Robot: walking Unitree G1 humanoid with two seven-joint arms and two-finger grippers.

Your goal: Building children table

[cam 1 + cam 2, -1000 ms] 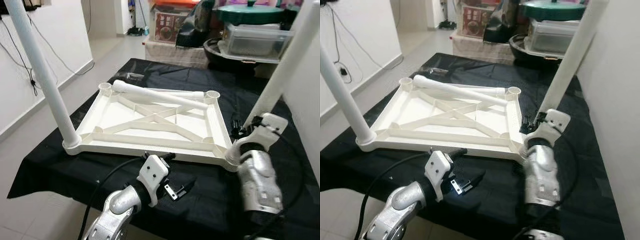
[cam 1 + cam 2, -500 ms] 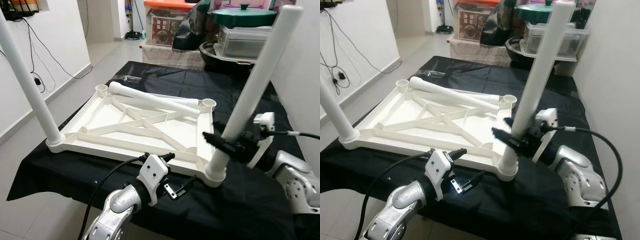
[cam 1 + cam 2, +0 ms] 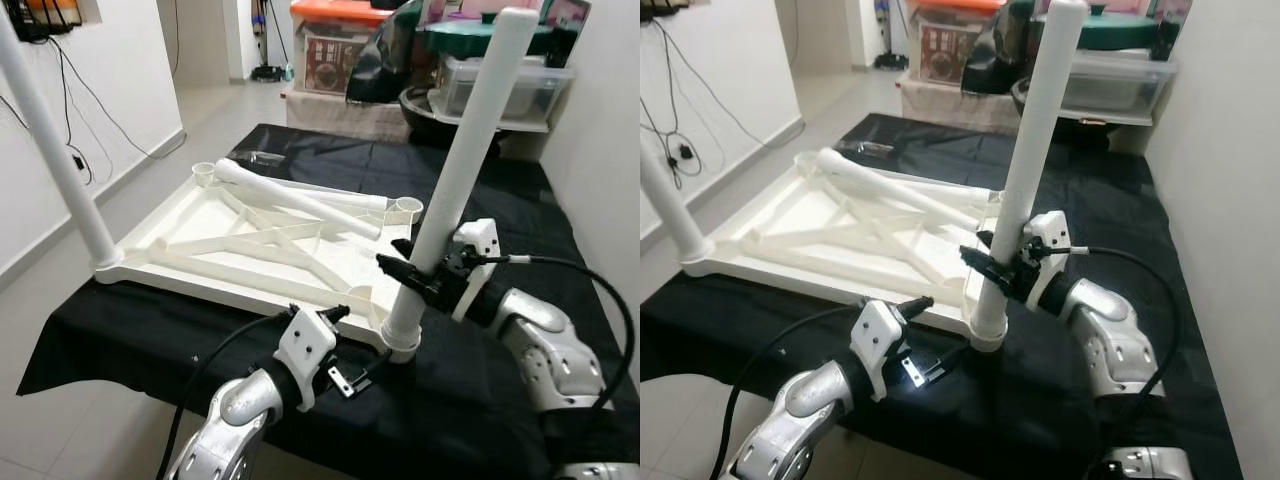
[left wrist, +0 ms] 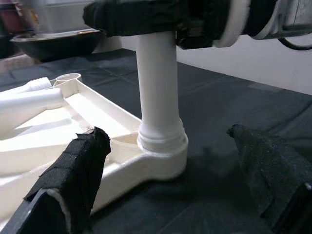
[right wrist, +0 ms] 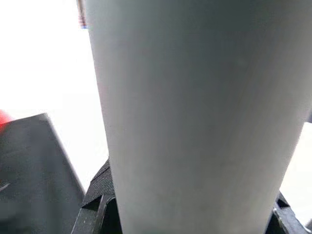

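Black cloth under tabletop; tiled floor.

So the tabletop frame lies upside down on the black cloth. One leg stands in its near right corner, another leg in its near left corner, and two loose legs lie across its far side.
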